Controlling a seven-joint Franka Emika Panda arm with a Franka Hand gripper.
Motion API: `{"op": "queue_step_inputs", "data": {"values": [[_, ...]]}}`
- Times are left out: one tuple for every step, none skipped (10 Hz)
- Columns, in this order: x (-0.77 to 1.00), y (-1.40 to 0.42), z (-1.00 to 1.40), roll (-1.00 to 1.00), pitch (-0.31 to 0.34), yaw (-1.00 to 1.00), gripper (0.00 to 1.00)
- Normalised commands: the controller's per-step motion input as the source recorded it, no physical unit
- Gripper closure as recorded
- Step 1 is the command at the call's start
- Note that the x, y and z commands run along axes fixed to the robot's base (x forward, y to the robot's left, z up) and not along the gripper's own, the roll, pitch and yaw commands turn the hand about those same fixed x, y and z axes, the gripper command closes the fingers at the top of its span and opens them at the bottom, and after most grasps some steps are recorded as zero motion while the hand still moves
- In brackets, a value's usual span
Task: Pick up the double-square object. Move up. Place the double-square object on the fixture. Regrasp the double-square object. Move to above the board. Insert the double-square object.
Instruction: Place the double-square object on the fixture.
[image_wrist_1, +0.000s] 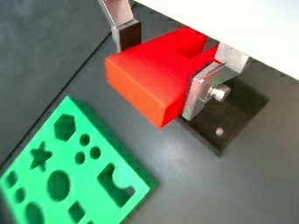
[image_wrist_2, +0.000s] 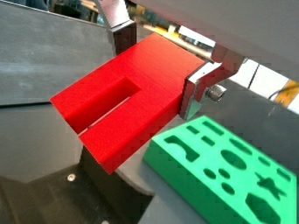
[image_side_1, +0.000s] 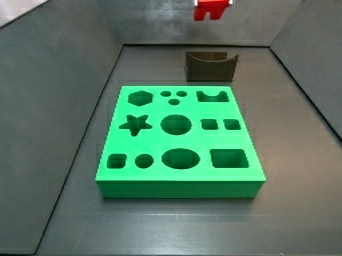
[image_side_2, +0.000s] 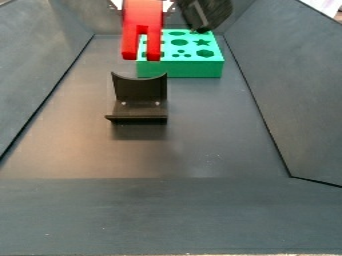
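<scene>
Red plastic fills the space between my jaws: the double-square object (image_wrist_1: 158, 77), a small bright red block with a tall body ending in two square prongs and a notch between them, is clamped by my gripper (image_wrist_1: 166, 54), whose flat silver fingers (image_wrist_1: 211, 79) press on its two opposite sides, so the jaws stand only as far apart as the block is wide. In both wrist views the block juts out past the fingertips, and the notch shows as a rectangular slot in the red face (image_wrist_2: 107, 94). I carry it in the air, clear of the dark desk (image_side_2: 160, 200). In a side view the red block (image_side_2: 140, 30) hangs prongs down, above the fixture (image_side_2: 136, 97), a small dark grey-black bracket holder with a curved notch on top, and apart from it. In a side view only the lower end of the block (image_side_1: 211, 9) shows at the upper edge, above the fixture (image_side_1: 211, 66). The board (image_side_1: 175, 138), a large bright green thick rectangular slab with cut-out holes shaped as star, hexagon, circles and squares, lies flat on the desk, with the fixture just beyond its far edge. In both wrist views the board (image_wrist_1: 73, 168) lies below and to one side of the held block, not touching it.
</scene>
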Motion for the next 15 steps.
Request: {"op": "queue_step_inputs", "data": {"values": [[0.18,0.04,-0.01,-0.27,0.059,-0.11,1.00],[0.10,0.03,-0.01,-0.20,0.049,-0.10,1.00],[0.11,0.14,-1.00,-1.00,0.290,-0.03,1.00],[0.12,0.14,-1.00,-1.00,0.277,-0.04,1.00],[0.14,0.14,-1.00,-0.86,0.280,-0.12,1.00],[0.15,0.14,-1.00,-0.76,0.266,-0.15,1.00],[0.17,0.14,-1.00,-0.50,0.196,-0.21,1.00],[0.17,0.14,-1.00,-0.39,0.164,-0.23,1.00],[0.18,0.13,-1.00,-0.23,0.097,-0.24,1.00],[0.18,0.14,-1.00,-0.18,0.045,-0.23,1.00],[0.16,0.11,-0.80,-0.16,-0.003,-0.21,1.00],[0.13,0.09,-0.60,-0.15,-0.028,-0.18,1.00],[0.11,0.08,-0.42,-0.15,-0.047,-0.15,1.00],[0.09,0.08,-0.27,-0.12,-0.069,-0.11,1.00],[0.08,0.09,-0.25,-0.11,-0.076,-0.07,1.00]]}}
